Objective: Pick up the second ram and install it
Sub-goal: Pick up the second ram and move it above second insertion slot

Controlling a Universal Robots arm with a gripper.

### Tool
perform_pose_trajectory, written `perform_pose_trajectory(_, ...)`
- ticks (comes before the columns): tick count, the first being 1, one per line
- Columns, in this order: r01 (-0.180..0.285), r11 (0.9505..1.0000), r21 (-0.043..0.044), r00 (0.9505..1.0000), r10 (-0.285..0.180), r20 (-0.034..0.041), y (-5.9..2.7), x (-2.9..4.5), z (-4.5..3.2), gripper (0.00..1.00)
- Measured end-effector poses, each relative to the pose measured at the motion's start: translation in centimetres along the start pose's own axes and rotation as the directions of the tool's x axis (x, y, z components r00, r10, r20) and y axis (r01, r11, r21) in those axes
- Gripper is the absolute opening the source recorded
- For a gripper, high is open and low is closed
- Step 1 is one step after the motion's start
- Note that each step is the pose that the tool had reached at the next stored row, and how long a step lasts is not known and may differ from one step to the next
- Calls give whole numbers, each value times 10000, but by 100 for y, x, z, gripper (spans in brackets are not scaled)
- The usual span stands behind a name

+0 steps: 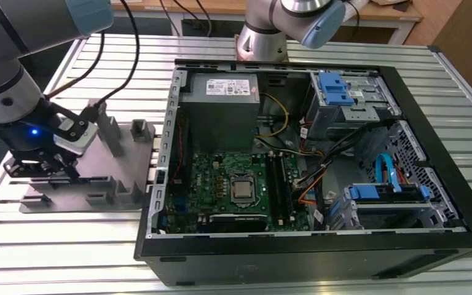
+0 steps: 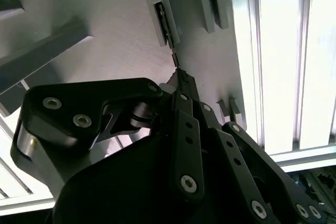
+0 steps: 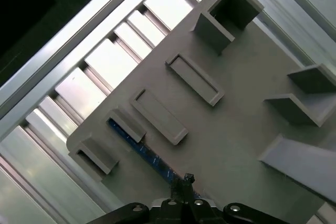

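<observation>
One claw [image 3: 186, 178] is shut by the second ram [image 3: 152, 157] (bluish face in first wrist view)

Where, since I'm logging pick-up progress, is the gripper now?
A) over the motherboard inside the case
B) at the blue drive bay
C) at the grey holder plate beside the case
C: the gripper is down at the grey holder plate, outside the case, by the second ram.

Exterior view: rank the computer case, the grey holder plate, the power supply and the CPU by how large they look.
Largest to smallest:
1. computer case
2. grey holder plate
3. power supply
4. CPU
The plate and the power supply are the closest pair, but the plate looks clearly wider.
</observation>
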State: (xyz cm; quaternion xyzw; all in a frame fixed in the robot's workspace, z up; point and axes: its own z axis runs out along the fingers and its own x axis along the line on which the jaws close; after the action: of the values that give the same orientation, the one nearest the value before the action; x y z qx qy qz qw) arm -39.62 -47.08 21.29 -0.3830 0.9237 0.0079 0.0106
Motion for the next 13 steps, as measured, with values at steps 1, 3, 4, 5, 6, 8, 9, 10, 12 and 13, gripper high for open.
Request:
perform_pose_trajectory(1, 105, 9999, -3, 9999, -105, 0, 0, 0, 0, 7)
perform_pose_trajectory(3, 321, 9995, -8, 9995, -321, -2, 0, 0, 0, 7)
perform_pose_trajectory(4, 422, 9991, -11, 9991, -422, -2, 0, 0, 0, 7)
perform_pose_trajectory(5, 522, 9986, -13, 9986, -522, -3, 0, 0, 0, 7)
perform_pose_trajectory(6, 621, 9981, -16, 9981, -621, -3, 0, 0, 0, 7)
perform_pose_trajectory(8, 821, 9966, -21, 9966, -821, -4, 0, 0, 0, 7)
perform_pose_trajectory(9, 918, 9958, -24, 9958, -918, -5, 0, 0, 0, 7)
perform_pose_trajectory(10, 1012, 9949, -26, 9949, -1012, -6, 0, 0, 0, 7)
perform_pose_trajectory(12, 1198, 9928, -31, 9928, -1198, -6, 0, 0, 0, 7)
perform_pose_trajectory(13, 1287, 9917, -33, 9917, -1287, -6, 0, 0, 0, 7)
